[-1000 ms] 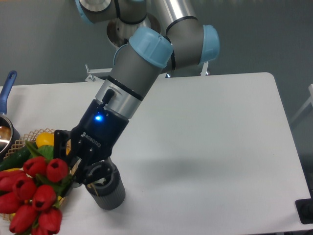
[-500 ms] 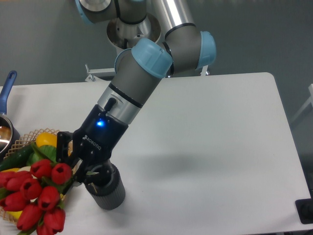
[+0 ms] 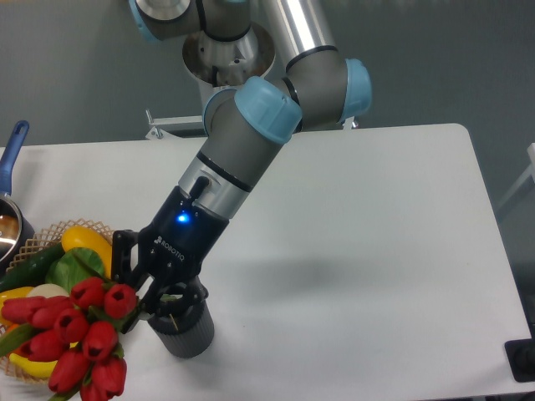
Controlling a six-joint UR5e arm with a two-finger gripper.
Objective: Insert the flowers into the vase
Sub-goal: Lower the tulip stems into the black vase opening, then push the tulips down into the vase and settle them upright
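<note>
Near the table's front-left corner, the claw [image 3: 144,294], closed on the flowers [image 3: 79,338], tilts their stems toward the vase [image 3: 184,327] mouth.

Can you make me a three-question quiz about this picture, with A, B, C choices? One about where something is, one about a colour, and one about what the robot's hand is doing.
1. Where is the vase?
A. At the table's front edge, just right of the flowers
B. At the far right corner
C. Inside the basket

2. What colour are the flower buds?
A. Yellow
B. Red
C. White

3. What is the hand doing?
A. Hanging open with nothing in it
B. Gripping the vase by its side
C. Closed on the flowers, by the vase's mouth

Answers:
1. A, the dark grey vase stands near the front edge, beside the bunch.
2. B, every bud in the bunch is red.
3. C, the fingers close on the stems next to the vase's mouth, with the buds sticking out to the left.
</note>
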